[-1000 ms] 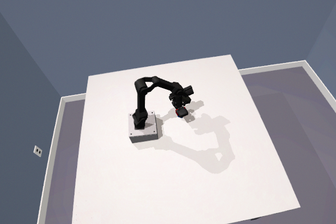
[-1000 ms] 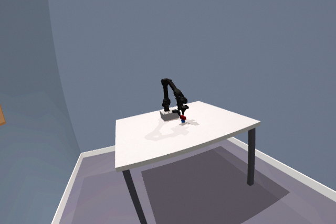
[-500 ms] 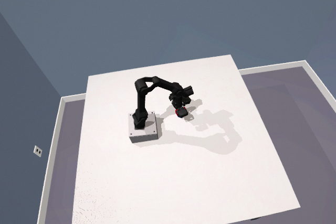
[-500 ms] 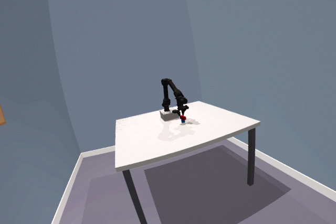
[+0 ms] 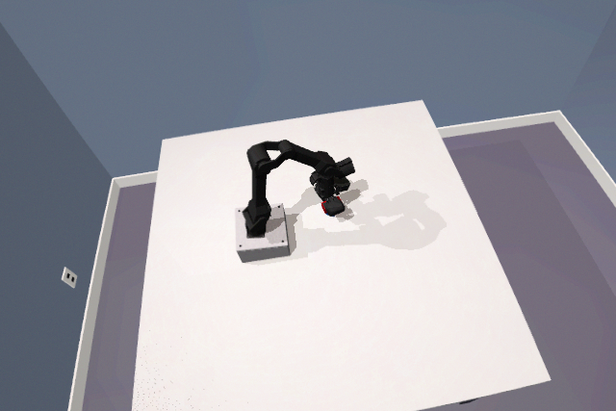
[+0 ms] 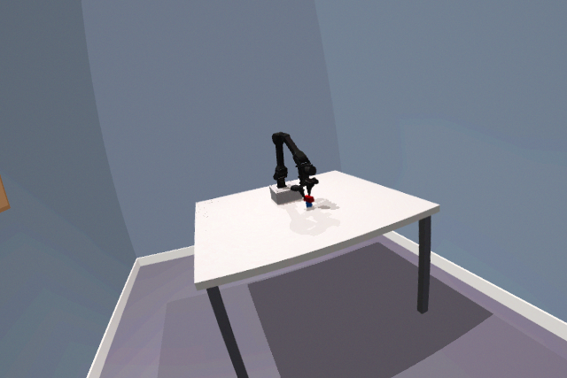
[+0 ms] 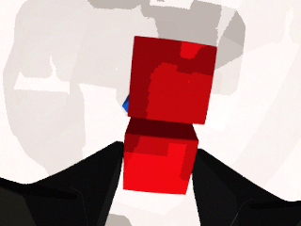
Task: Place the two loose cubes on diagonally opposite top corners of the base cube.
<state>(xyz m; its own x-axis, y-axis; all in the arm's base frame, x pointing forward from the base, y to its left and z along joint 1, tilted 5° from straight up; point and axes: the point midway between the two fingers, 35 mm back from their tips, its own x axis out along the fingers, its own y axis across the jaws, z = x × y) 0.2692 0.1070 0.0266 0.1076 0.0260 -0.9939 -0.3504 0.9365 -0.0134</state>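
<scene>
The near red cube (image 7: 156, 167) is between the fingers of my gripper (image 7: 158, 153) (image 6: 306, 196) in the wrist view. The gripper is open by a narrow margin, with a finger close on each side of that cube. The other red cube (image 7: 173, 91) lies just beyond it, slightly turned. A small corner of the blue base cube (image 7: 125, 104) shows at that cube's left; the rest is hidden under the red cubes. In the exterior view, red shows directly above the blue base cube (image 6: 308, 204). In the top view, a finger hides most of the cubes.
The arm's grey mounting block (image 5: 262, 242) (image 6: 280, 195) stands on the white table (image 5: 323, 321) (image 6: 247, 241), to the left of the cubes in the top and exterior views. The arm arches above from it. Its shadows fall across the table around the cubes.
</scene>
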